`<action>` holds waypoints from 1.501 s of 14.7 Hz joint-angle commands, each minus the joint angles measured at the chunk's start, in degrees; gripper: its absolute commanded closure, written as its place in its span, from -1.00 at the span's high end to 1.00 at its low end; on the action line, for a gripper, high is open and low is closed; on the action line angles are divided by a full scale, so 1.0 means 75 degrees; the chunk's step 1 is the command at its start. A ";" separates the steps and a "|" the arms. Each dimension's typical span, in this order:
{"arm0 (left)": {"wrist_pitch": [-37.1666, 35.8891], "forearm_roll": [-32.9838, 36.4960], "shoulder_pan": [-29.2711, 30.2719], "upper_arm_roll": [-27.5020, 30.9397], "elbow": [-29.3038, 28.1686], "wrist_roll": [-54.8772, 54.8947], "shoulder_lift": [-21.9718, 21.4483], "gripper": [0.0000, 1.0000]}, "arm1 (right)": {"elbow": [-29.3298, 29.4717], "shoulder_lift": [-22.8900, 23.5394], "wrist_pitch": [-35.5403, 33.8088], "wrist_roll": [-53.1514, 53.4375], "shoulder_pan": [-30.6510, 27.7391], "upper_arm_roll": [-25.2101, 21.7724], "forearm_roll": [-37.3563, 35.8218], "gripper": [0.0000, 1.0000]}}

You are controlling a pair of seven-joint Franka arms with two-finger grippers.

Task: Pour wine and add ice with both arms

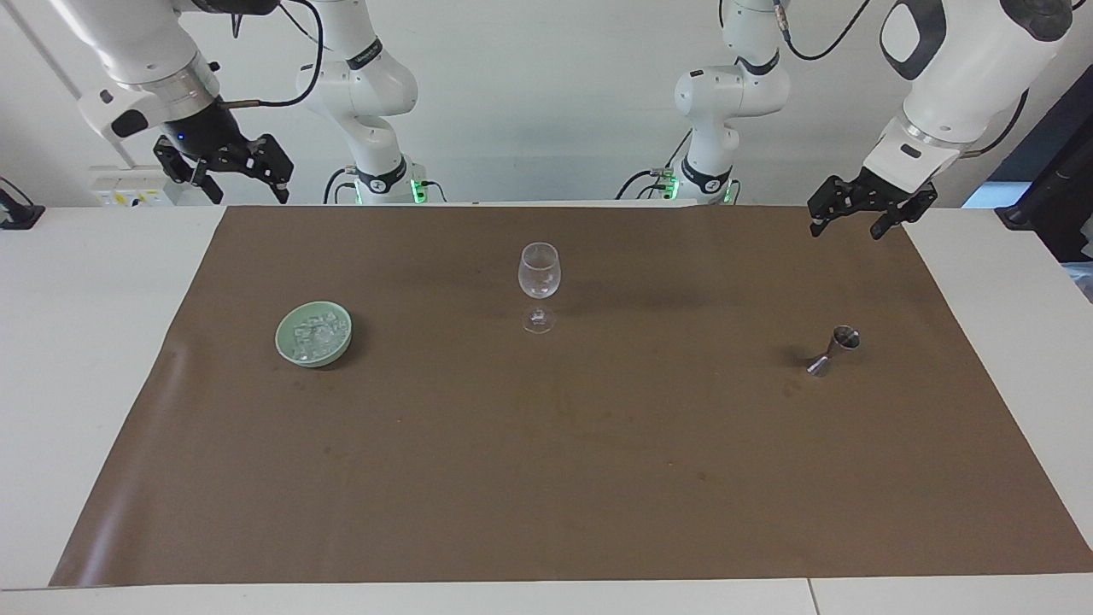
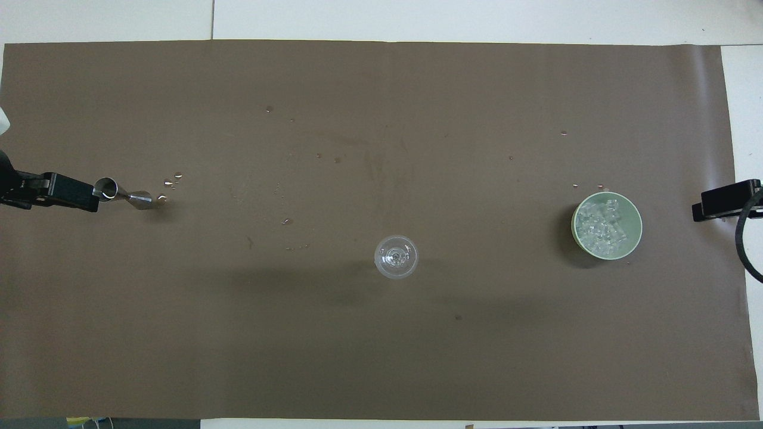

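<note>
A clear, empty-looking wine glass [image 1: 539, 272] stands upright mid-mat; it also shows in the overhead view [image 2: 396, 257]. The ice [image 1: 312, 331], several small clear cubes, lies in a pale green dish [image 1: 317, 360] toward the right arm's end; the ice [image 2: 603, 225] and the dish [image 2: 639, 227] also show from above. A steel jigger [image 1: 835, 348] stands toward the left arm's end, also seen from above [image 2: 122, 195]. My right gripper [image 1: 242, 184] hangs open and empty, raised over the mat's side edge at the right arm's end. My left gripper [image 1: 847, 229] hangs open and empty over the mat's side edge at the left arm's end.
A brown mat [image 1: 546, 478] covers most of the white table. Small droplets [image 2: 170, 182] lie on the mat beside the jigger, with a few more scattered toward the middle. In the overhead view the left gripper [image 2: 65, 193] and right gripper [image 2: 724, 201] show at the side edges.
</note>
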 commanded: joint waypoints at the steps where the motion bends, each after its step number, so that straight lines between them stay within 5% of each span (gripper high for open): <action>1: 0.0155 0.0110 0.0019 0.0009 -0.0230 0.0094 -0.0206 1.00 | -0.0136 -0.0138 -0.0012 -0.0190 -0.0083 -0.0005 0.0082 1.00; 11: -0.0500 -0.0566 0.0626 0.0056 0.0085 -0.0455 0.0202 1.00 | -0.0136 -0.0138 -0.0012 -0.0190 -0.0083 -0.0005 0.0082 1.00; 22: 0.0164 -0.3309 0.2044 0.0138 0.1481 -0.7918 0.2653 1.00 | -0.0136 -0.0138 -0.0012 -0.0190 -0.0083 -0.0005 0.0082 1.00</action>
